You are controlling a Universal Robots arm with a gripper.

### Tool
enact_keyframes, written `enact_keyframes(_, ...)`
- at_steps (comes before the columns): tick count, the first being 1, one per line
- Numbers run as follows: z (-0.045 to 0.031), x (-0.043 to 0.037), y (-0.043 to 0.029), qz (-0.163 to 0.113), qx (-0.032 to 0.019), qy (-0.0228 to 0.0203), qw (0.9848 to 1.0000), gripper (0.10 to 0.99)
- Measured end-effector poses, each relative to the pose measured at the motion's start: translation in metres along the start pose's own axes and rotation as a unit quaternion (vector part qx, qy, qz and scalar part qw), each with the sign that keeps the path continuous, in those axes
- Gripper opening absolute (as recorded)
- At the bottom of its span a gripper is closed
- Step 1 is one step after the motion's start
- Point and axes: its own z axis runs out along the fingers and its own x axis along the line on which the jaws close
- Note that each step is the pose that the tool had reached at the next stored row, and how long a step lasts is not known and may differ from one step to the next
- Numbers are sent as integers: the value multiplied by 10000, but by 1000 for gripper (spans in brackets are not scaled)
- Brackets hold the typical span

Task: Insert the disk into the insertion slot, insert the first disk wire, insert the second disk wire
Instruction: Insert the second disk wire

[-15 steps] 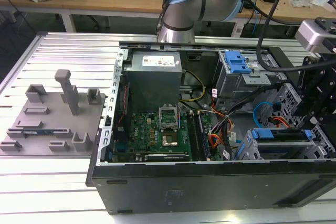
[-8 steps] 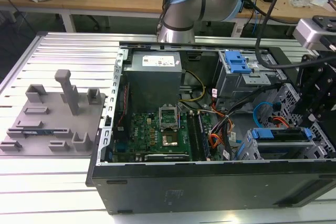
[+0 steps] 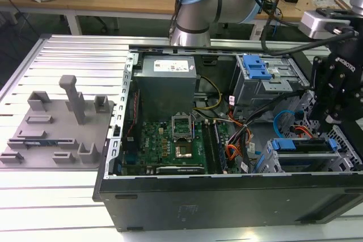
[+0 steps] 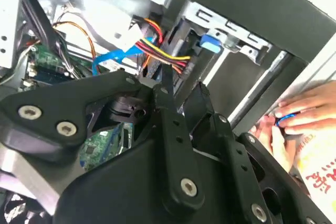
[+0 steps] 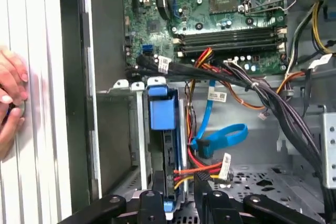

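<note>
- Now seated: the disk (image 3: 300,144), silver in its blue carrier, lies in the insertion slot (image 3: 265,161) at the corner of the open computer case (image 3: 227,208), on the exterior view's right; its long axis runs along the case's near wall in that view
- Directly above the disk's end toward the exterior view's right hangs the gripper (image 3: 332,118), pointing down; the first wrist view puts that end just ahead of it, where a red, yellow and black wire bundle (image 5: 197,170) reaches the carrier; a blue cable (image 5: 223,136) loops just beside
- The gripper is half open, not clamped on a connector
- Outside the case wall, a person's hand (image 5: 10,100) rests on the slatted table (image 5: 42,171)
</note>
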Motion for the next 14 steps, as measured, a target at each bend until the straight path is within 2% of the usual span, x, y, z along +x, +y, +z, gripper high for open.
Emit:
enact_keyframes(2, -36, -148, 10, 0, 6, 21, 10000, 361)
enact_keyframes(3, -44, -183, 13, 1, 7, 40, 10000, 361)
enact_keyframes(4, -58, -222, 20, 3, 14, 148, 9999, 361)
enact_keyframes(5, -59, -227, 52, 3, 17, 215, 9998, 361)
enact_keyframes(6, -58, -225, 97, 4, 20, 235, 9997, 361)
enact_keyframes(11, -73, -227, 234, 11, 60, 236, 9997, 361)
enact_keyframes(14, -81, -233, 267, -7, 69, 299, 9995, 361)
